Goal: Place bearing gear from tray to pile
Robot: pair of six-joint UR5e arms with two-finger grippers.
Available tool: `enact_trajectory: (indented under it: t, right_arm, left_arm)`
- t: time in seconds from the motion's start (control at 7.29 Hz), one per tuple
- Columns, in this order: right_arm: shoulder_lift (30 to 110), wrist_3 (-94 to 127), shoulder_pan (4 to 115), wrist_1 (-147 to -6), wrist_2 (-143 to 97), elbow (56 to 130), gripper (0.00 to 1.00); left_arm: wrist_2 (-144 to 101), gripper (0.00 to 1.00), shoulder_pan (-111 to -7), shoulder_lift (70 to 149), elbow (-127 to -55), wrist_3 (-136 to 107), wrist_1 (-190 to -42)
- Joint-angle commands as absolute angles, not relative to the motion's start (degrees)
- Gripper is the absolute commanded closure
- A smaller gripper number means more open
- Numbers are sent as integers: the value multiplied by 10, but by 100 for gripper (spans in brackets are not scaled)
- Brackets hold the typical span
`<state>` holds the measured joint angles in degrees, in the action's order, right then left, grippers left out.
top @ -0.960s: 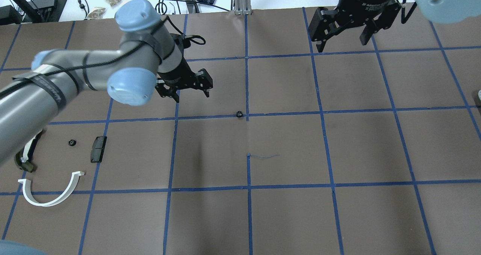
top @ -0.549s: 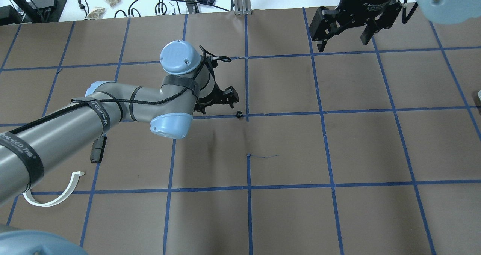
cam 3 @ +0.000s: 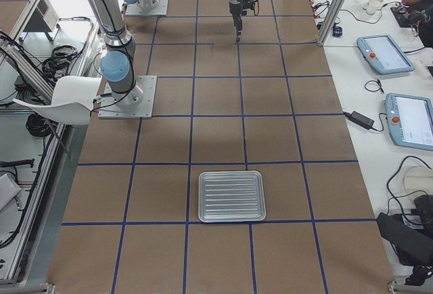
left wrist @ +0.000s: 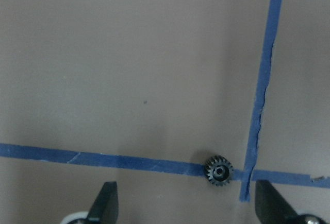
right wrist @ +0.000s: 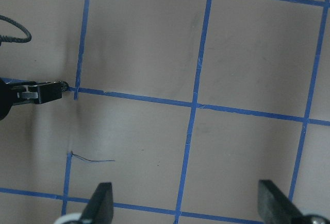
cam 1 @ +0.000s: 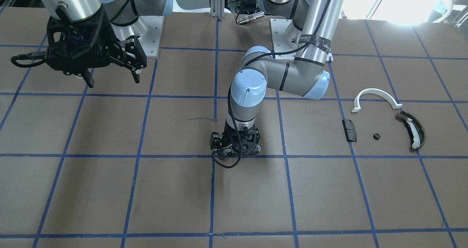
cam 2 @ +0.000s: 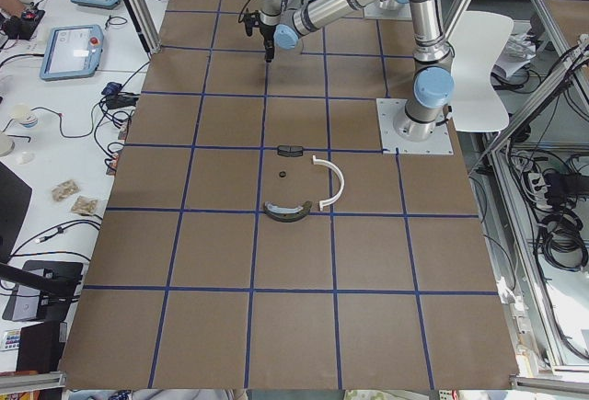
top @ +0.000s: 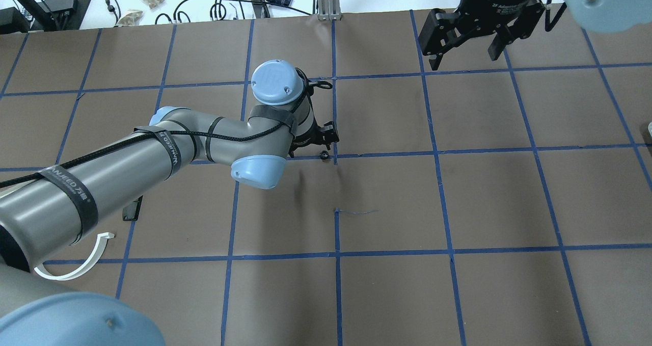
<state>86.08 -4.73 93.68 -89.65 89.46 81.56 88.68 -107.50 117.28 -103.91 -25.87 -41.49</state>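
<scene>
Blue tape [cam 1: 109, 94] grids the brown bench [cam 1: 91, 197]: from the front, left gripper [cam 1: 236, 154] low mid-bench, the pile [cam 1: 376, 136] well apart; left wrist view, fingers [left wrist: 105, 203] apart, bearing gear [left wrist: 218, 171] loose on tape; right wrist view, right gripper [right wrist: 185, 206] spread too.

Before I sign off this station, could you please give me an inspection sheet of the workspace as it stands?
Surface: brown paper table with a blue tape grid.
Job's things: bearing gear on a tape line, outside the tray; tray empty, at the robot's right end; pile at the left end: white arc, olive-green curved piece, black block, second small gear.
Clutter: one thin dark strand or mark near centre.
Grippers: left gripper open, low, fingers still above the bearing gear, not gripping; right gripper open, raised, empty.
Cables: black cable looping by the left wrist.
Surroundings: teach pendant on a side bench; white chair.
</scene>
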Motion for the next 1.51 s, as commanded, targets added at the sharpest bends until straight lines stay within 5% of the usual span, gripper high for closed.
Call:
enact_trajectory:
  t: [0.0, 0.27, 1.1, 1.37]
  right_arm:
    - [861, -52, 937, -896, 896, 816, 0]
    - [861, -51, 937, -895, 897, 816, 0]
    - [860, -48, 938, -900, 895, 816, 0]
    - [860, -48, 938, -901, 895, 816, 0]
  left_arm:
    - [904, 17, -1087, 1198, -1031, -265, -414]
    - [902, 37, -1090, 1206, -1018, -264, -416]
    - [903, 48, -1100, 1213, -1015, -268, -416]
    - [904, 80, -1108, 1213, -1015, -268, -429]
